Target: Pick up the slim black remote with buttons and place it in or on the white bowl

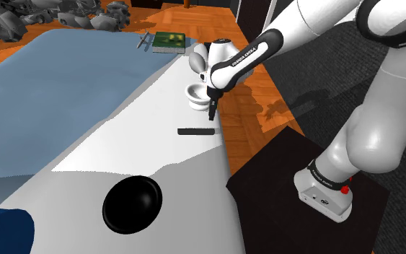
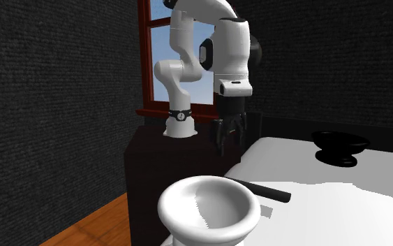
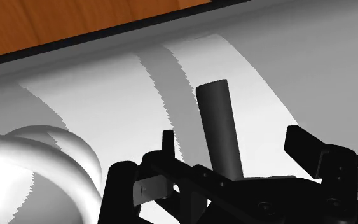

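Nearest in the second exterior view, the white bowl (image 2: 209,210) sits upright on the bed (image 2: 341,203). Just behind the bowl lies the slim black remote (image 2: 261,189), flat on the white cover, near the bowl but not touching it. Above and farther behind the bowl, the black gripper (image 2: 228,136) hangs pointing down, clear of the bed. In the wrist view its fingers (image 3: 168,146) stand apart with the remote's end lying between them (neither finger touches it), and the bowl is off to one side. Well behind the white bowl, a black bowl (image 2: 339,145) rests on the same bed. Farther back from the white bowl are the arm's dark stand (image 2: 160,168) and a red-framed window (image 2: 144,56).
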Motion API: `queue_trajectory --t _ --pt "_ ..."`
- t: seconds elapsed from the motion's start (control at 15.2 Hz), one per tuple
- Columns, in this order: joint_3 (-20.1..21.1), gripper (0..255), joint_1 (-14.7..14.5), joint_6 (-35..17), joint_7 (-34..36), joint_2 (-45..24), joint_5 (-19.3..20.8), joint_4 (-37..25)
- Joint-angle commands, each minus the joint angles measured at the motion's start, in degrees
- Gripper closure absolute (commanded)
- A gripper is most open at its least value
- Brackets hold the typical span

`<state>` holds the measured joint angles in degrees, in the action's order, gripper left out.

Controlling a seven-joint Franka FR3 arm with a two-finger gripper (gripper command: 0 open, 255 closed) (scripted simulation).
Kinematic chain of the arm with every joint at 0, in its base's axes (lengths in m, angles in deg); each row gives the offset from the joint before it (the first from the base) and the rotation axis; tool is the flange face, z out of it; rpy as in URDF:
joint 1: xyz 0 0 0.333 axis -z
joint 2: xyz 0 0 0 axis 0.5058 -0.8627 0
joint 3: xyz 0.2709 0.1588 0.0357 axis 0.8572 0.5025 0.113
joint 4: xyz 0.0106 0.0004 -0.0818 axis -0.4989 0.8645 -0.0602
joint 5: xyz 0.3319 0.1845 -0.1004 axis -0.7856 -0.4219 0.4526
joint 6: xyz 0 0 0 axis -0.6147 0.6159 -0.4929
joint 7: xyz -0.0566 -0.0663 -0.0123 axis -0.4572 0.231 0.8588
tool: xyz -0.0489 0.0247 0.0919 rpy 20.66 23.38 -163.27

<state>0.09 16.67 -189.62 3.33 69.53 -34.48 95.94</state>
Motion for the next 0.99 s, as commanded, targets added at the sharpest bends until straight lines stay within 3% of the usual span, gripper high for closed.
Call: queue_trajectory --t 0.0,0.26,0.92 --pt "1.2 0 -0.3 -2.3 -2.0 -4.0 -0.8 -1.7" --pt "3.5 0 -0.8 -4.9 -5.3 -11.7 -1.4 -6.9" --pt "4.0 0 -0.8 -9.4 -5.8 -17.1 -1.9 -7.8"
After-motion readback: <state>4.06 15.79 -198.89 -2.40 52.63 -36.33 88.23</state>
